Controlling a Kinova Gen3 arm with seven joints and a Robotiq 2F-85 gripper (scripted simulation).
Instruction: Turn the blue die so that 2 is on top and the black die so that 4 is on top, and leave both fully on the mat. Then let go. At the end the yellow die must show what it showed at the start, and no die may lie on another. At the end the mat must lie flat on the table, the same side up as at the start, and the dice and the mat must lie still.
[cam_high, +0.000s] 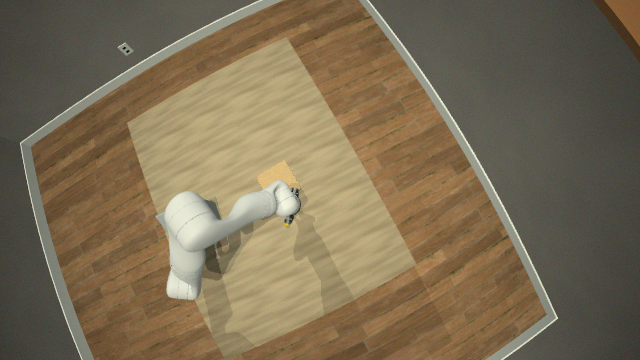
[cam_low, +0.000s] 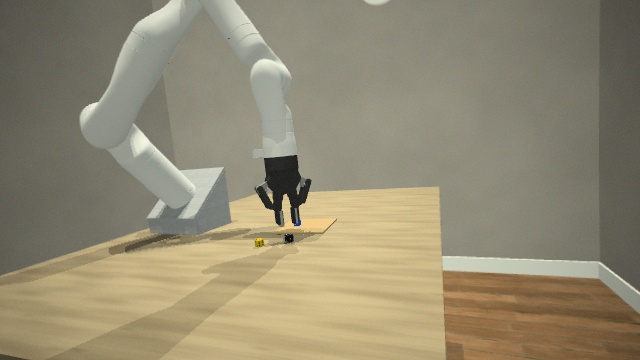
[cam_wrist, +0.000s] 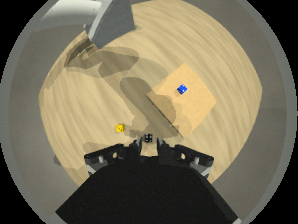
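Observation:
My gripper (cam_low: 287, 224) (cam_wrist: 149, 142) points down with its fingers partly apart, open and empty, above the black die. The black die (cam_low: 289, 238) (cam_wrist: 148, 138) rests on the table just off the mat's edge; in the wrist view it shows between the fingertips. Its pips are too small to count surely. The blue die (cam_wrist: 182, 89) sits on the mat (cam_high: 275, 173) (cam_low: 320, 226) (cam_wrist: 200, 102); a finger partly hides it in the exterior view. Its top number is unclear. The yellow die (cam_high: 287, 224) (cam_low: 259, 242) (cam_wrist: 120, 128) rests on the table, apart from the black die. The mat lies flat.
The wooden table (cam_high: 240, 120) (cam_low: 380, 280) extends around the dice and mat. The grey base block (cam_low: 212, 205) (cam_wrist: 114, 25) stands at the arm's foot, well away from the dice. Arm shadows cross the table and part of the mat's edge.

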